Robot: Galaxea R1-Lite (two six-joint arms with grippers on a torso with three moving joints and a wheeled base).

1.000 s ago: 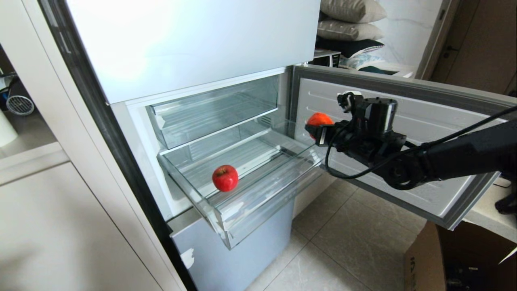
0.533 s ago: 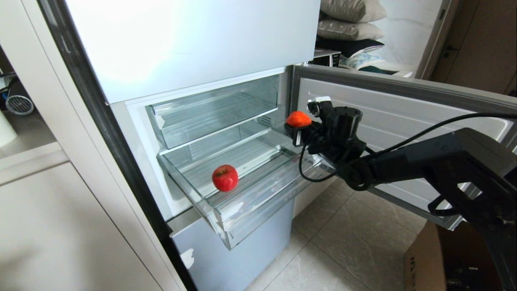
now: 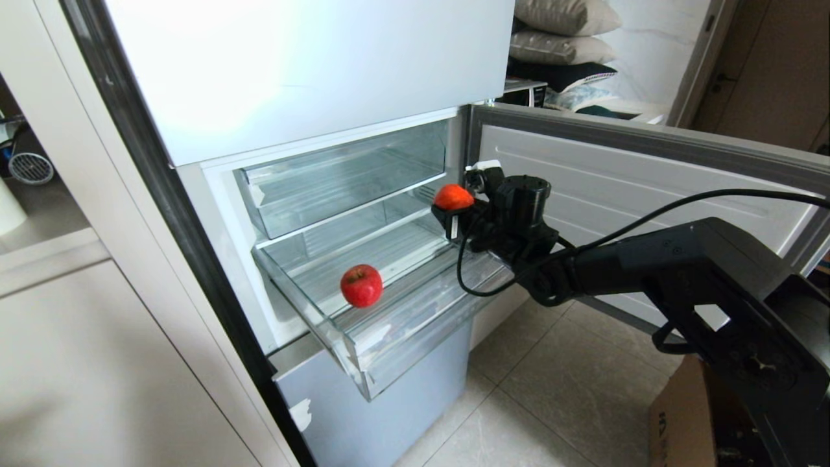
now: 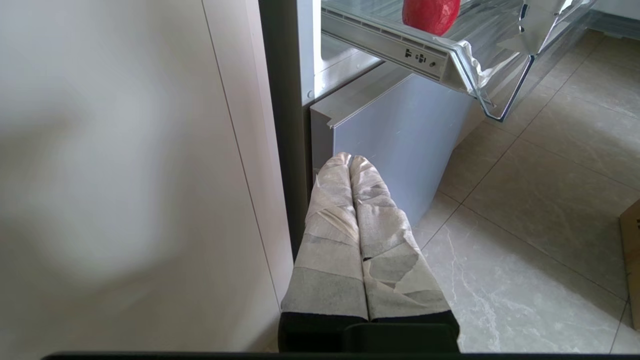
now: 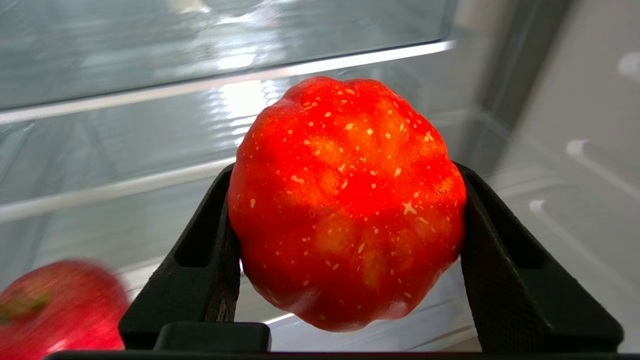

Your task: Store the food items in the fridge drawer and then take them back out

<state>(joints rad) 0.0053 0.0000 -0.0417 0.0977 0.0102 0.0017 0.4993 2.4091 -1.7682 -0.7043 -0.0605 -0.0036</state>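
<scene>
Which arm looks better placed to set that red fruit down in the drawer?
The right: its end effector already grips the lumpy red fruit above the open drawer. The left end effector hangs shut, low beside the fridge.

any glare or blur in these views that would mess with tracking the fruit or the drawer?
Head view: strong glare washes out the upper fridge door; the apple in the fridge drawer is sharp. Right wrist view: the held red fruit is sharp, the apple blurred, reflections streak the clear plastic. Left wrist view: the cabinet panel is soft.
</scene>
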